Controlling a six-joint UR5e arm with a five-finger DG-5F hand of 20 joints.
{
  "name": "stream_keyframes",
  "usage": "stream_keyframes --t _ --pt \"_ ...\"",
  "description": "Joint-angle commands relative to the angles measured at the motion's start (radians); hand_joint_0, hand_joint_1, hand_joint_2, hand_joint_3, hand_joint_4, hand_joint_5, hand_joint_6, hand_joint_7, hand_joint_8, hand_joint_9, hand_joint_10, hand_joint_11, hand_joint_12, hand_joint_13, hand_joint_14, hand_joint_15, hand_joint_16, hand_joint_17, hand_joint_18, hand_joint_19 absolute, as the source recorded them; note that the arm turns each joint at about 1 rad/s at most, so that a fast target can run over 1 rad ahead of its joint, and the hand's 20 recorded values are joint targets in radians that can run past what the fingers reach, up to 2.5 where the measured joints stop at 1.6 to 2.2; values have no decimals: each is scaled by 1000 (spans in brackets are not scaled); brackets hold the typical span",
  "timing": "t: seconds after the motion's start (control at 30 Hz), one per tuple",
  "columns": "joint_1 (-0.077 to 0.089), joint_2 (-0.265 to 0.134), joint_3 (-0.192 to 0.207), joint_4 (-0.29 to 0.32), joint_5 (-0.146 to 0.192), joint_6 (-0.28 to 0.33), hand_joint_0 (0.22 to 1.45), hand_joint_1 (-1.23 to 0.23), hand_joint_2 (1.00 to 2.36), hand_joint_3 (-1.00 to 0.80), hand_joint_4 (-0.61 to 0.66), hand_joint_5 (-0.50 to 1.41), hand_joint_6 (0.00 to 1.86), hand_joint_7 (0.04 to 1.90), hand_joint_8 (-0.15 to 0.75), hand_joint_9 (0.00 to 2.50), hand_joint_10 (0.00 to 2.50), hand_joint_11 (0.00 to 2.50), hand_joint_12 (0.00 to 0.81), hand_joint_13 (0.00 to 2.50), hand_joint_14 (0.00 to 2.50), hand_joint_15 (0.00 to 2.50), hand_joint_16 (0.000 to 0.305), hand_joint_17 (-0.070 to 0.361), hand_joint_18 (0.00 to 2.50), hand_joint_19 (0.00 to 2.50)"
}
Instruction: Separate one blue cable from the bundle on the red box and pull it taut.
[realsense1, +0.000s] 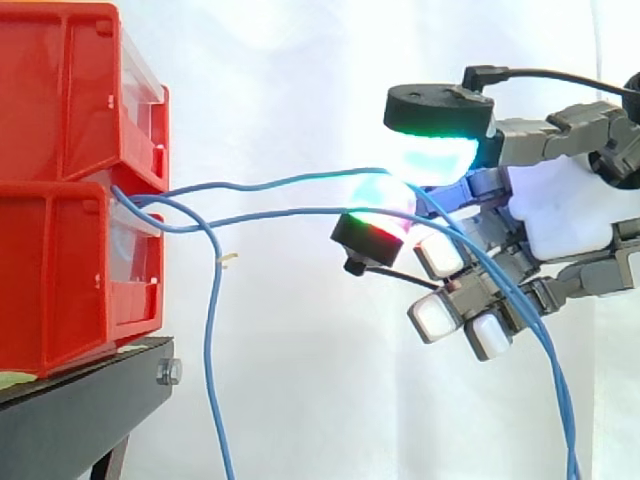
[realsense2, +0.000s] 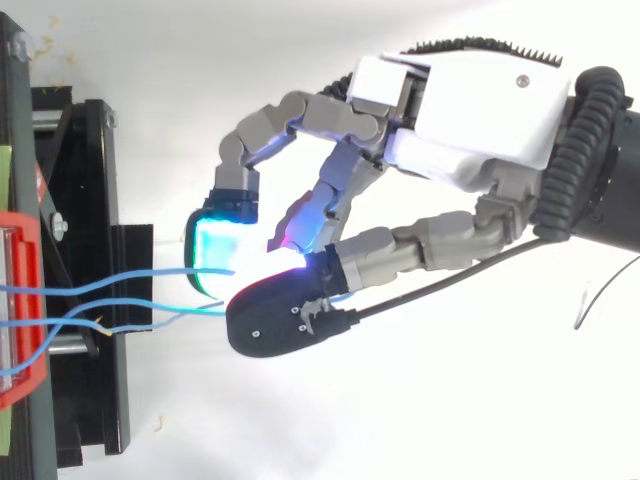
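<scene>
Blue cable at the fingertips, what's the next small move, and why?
Probably draw the hand a little farther from the red bins, keeping the pinch. The blue cable seems clamped between the glowing pads but bows between bins and hand, so it is not yet taut.

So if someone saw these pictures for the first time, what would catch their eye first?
Most likely the hand at right, its glowing cyan and green fingertips pinched on the blue cables in mid-air. Next, the stacked red bins at left on the black stand: the cables stretch from them across to the hand, while another blue strand droops beside the stand.
</scene>
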Motion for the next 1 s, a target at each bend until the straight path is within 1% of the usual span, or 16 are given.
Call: stream_keyframes --t 0.0,0.03,0.1,0.33,0.37,0.5,0.6,0.9,0.97 --pt "4 0 -1 -7 3 1 602 -869 1015 -164 -8 -6 877 964 268 1281 5 118 432 1013 17 404 59 132 952 575" --pt "6 0 -1 -7 3 1 602 -869 1014 -166 -8 -6 877 960 271 1258 4 111 432 1005 15 399 58 131 934 573" --pt "6 0 -1 -11 3 1 603 -852 1009 -160 -26 -1 868 964 268 1156 0 0 440 937 12 331 62 139 909 531" --pt "6 0 1 -31 1 5 608 -842 1001 -177 -39 5 845 971 256 752 0 0 459 747 5 153 66 147 778 397" --pt "6 0 -1 -31 1 5 610 -836 1001 -187 -46 4 843 958 253 707 0 0 467 726 5 130 65 147 729 369" --pt "6 0 -1 -31 0 5 611 -831 1000 -193 -45 3 839 928 242 620 0 0 477 664 3 84 66 150 659 323" --pt "6 0 -1 -31 0 5 611 -828 1001 -196 -36 3 835 933 238 602 0 0 473 641 3 71 67 150 629 307" --pt "9 0 -2 -31 1 16 609 -825 1001 -196 -33 2 834 930 242 616 0 0 468 638 3 92 67 151 608 326" --pt "10 0 -4 -30 -4 16 609 -825 1001 -195 -29 1 834 936 244 627 0 0 468 642 6 101 67 150 607 329"
